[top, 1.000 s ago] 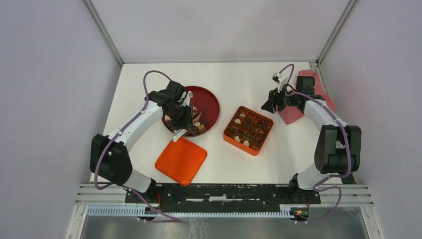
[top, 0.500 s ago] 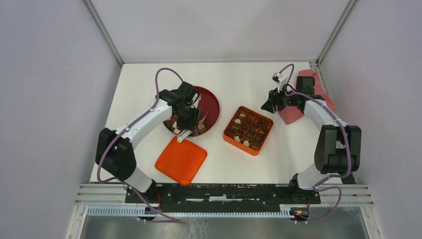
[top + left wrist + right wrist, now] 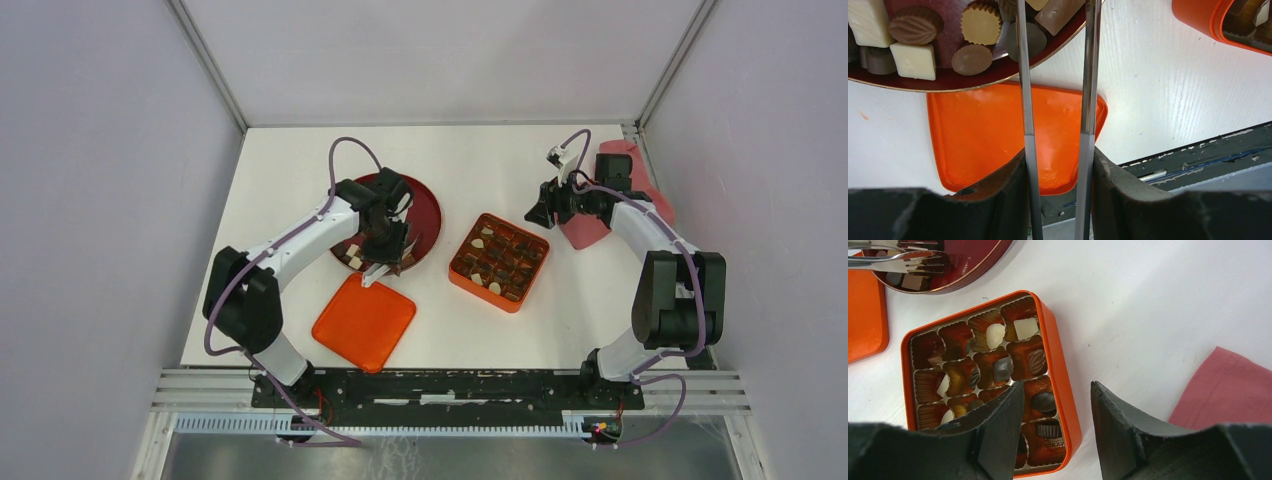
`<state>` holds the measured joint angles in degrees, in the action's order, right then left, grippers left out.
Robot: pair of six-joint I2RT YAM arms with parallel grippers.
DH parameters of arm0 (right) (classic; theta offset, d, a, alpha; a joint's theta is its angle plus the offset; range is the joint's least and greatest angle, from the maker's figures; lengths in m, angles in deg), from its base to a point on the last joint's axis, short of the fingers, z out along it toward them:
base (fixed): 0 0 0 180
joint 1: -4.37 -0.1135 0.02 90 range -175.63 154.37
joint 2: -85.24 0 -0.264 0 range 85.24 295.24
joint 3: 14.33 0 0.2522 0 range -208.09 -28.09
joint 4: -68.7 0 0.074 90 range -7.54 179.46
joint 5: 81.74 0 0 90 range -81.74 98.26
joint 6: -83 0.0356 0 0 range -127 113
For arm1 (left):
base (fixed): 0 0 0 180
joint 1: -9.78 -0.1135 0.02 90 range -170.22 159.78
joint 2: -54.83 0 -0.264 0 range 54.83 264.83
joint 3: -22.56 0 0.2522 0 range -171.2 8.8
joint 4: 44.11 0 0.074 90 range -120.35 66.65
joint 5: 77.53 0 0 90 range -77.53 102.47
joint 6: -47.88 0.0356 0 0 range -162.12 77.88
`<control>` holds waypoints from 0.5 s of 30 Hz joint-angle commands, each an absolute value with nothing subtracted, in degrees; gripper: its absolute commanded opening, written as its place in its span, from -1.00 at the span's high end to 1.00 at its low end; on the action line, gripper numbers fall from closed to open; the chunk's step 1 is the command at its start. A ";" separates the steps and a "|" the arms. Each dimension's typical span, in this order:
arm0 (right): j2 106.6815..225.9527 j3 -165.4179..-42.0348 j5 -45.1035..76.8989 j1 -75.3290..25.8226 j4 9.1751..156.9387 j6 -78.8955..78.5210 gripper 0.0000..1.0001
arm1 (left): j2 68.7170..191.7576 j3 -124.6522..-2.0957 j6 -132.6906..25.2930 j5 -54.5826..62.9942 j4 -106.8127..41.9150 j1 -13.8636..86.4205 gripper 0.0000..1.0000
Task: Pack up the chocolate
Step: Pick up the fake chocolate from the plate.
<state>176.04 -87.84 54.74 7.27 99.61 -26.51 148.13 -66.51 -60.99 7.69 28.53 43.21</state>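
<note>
Right, from above we have the left hand (image 3: 381, 250) low over the near rim of the red plate (image 3: 428, 205), where loose chocolate (image 3: 352, 260) is bunched up. The orange lid (image 3: 363, 322) lies flat just beside the plate on the near side. The orange box (image 3: 498, 262) sits to the right on the white tabletop (image 3: 480, 160), apart from the plate. The right hand (image 3: 536, 212) hangs beyond the box's far corner, near a pink cloth (image 3: 592, 230).

Over to the left wrist, and we see the two black fingers (image 3: 998, 200) pressed onto a pair of metal tongs (image 3: 1089, 75), so that hand is gripping them. The two blades run up toward the plate's edge with a gap between them. We cannot tell whether the tips carry a piece, as they run out of frame. Brown, tan and white pieces crowd the plate, round, square and ridged.

Now the right wrist: its fingers stand apart with nothing between them, so that hand is open, hovering beyond the box's far corner. Several compartments hold pieces, white and dark, while others show bare gold lining. The forked tongs tips show at top left over the plate.
</note>
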 commanded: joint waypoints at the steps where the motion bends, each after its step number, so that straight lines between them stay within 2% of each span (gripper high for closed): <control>1: 173.75 -87.68 55.98 7.45 97.83 -26.43 -0.14 | 148.23 -69.08 -63.53 9.54 29.60 44.17 0.06; 13: 172.79 -86.92 56.24 7.44 97.29 -26.16 -0.15 | 150.46 -71.35 -64.89 12.29 33.07 46.71 0.12; 15: 172.71 -86.96 56.25 7.45 97.23 -26.16 -0.14 | 151.01 -71.72 -64.94 12.29 33.07 46.74 0.21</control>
